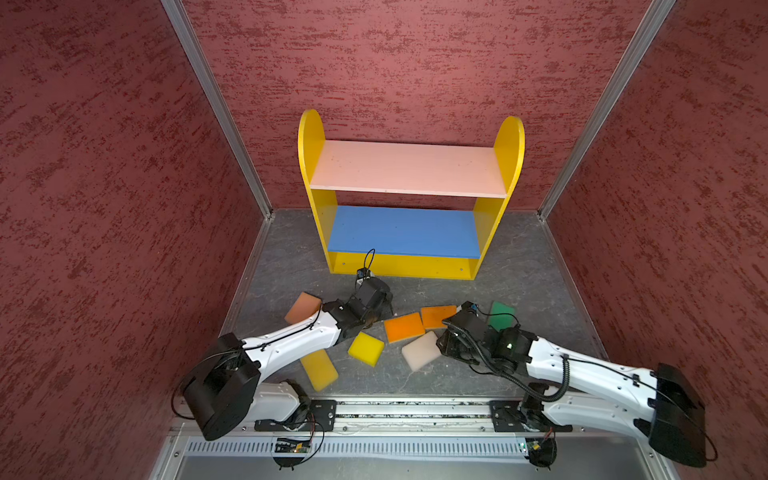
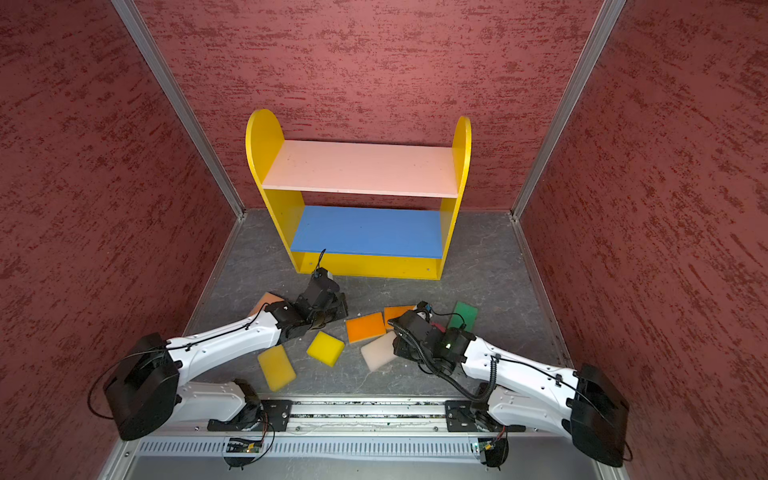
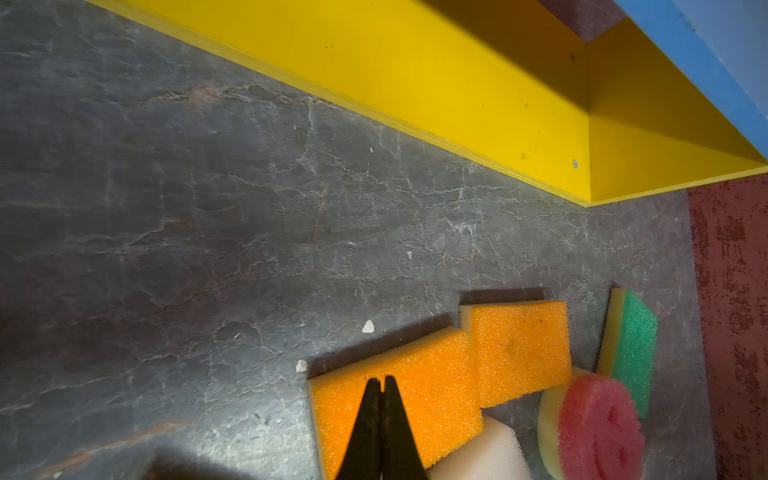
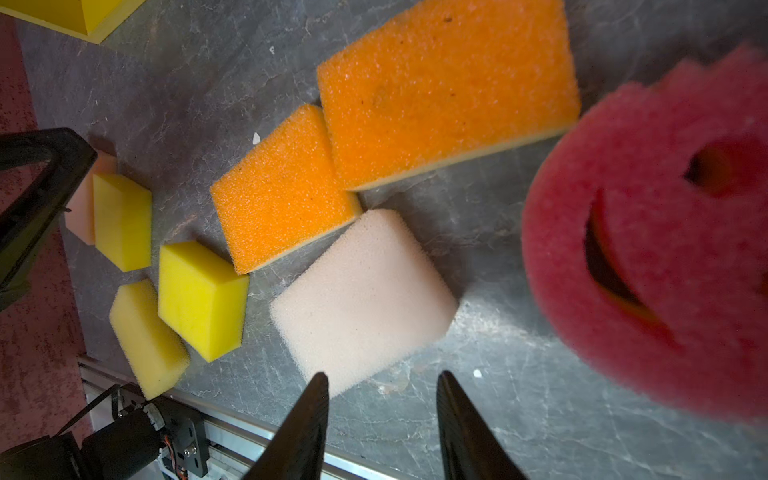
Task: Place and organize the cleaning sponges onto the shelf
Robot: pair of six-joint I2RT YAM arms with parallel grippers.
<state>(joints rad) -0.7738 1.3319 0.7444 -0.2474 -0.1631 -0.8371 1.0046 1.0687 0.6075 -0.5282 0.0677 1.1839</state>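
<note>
The shelf (image 1: 407, 170) stands at the back with bare pink, blue and yellow boards. The cleaning sponges lie on the grey floor before it: peach (image 1: 302, 307), three yellow (image 1: 365, 348) (image 1: 319, 369), two orange (image 1: 403, 327) (image 1: 436, 316), cream (image 1: 420, 350) and green (image 1: 500, 313). The round pink smiley one (image 4: 648, 232) shows in both wrist views, leaning up by the green one (image 3: 631, 345). My left gripper (image 3: 382, 380) is shut and empty, its tips over an orange sponge (image 3: 415, 399). My right gripper (image 4: 382, 376) is open and empty, one fingertip beside the cream sponge's (image 4: 365, 291) corner.
Red textured walls close in the left, back and right sides. A metal rail (image 1: 415, 409) carrying both arm bases runs along the front edge. A third yellow sponge (image 4: 122, 220) lies against the peach one (image 4: 83, 208), near my left arm (image 4: 33, 195).
</note>
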